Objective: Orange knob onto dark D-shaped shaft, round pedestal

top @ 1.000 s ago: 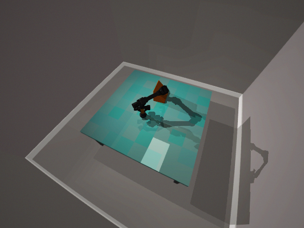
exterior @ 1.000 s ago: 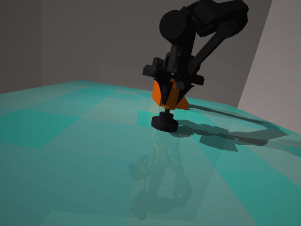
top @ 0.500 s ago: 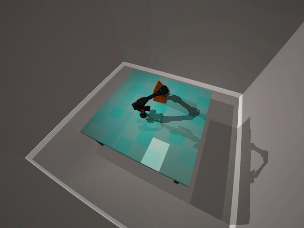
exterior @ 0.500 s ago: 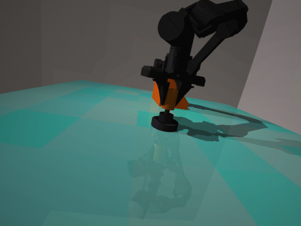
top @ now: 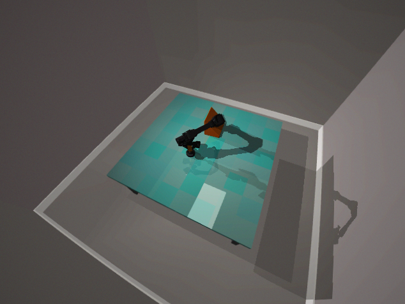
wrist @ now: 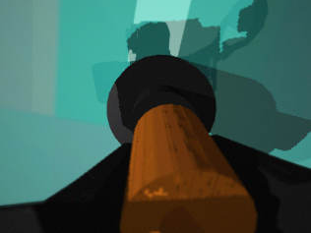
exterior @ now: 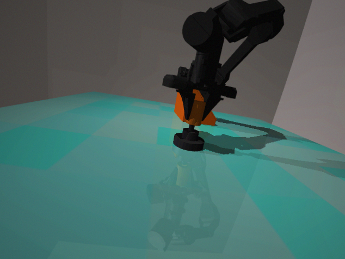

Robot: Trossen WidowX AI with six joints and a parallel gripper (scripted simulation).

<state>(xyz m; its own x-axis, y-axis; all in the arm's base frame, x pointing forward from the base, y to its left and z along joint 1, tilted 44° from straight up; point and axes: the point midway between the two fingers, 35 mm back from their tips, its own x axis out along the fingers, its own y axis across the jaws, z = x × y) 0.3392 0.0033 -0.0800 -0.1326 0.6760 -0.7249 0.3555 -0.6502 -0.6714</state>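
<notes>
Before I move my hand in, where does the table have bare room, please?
In the exterior view, the stretch left of the round pedestal looks bare, also the near part in front. Crowded: around the gripper and the orange knob, with the orange block behind.
</notes>
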